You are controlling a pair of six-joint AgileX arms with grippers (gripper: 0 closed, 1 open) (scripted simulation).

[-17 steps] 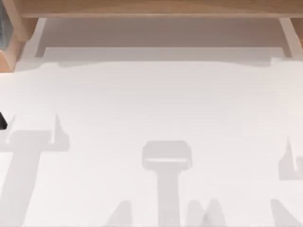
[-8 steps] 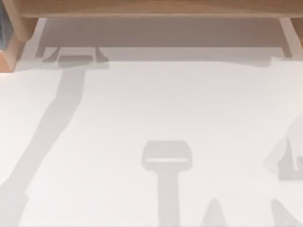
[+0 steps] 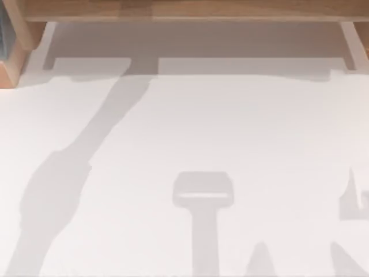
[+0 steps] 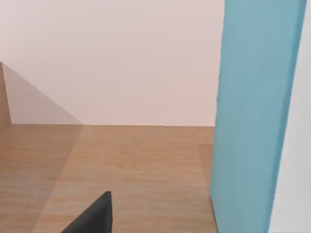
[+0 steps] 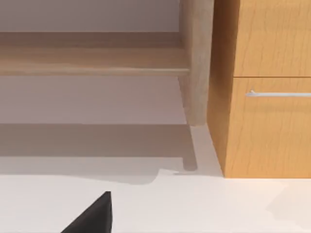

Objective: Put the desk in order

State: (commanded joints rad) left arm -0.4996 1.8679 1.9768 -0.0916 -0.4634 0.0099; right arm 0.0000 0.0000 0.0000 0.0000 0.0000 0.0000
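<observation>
The desk (image 3: 248, 127) is a broad white tabletop with a light-brown wooden shelf (image 3: 184, 9) across its back edge. Only shadows of the arms lie on it in the top view; a long one runs from the front left up to the shelf. In the left wrist view, a dark tip of my left gripper (image 4: 92, 217) hangs over a wooden shelf board (image 4: 136, 165), beside an upright blue panel (image 4: 252, 111). A dark tip of my right gripper (image 5: 92, 216) shows in the right wrist view, above the white desk (image 5: 204, 204) and facing the shelf.
A wooden drawer unit (image 5: 272, 126) with a thin metal handle (image 5: 279, 93) stands on the desk beside a shelf post (image 5: 196, 63). A sliver of blue (image 3: 3, 34) shows at the top view's far left, by the shelf's wooden side (image 3: 14, 55).
The left arm's shadow has swung from the front left up to the back shelf and then rightward along it. The right side's shadow is almost unchanged.
</observation>
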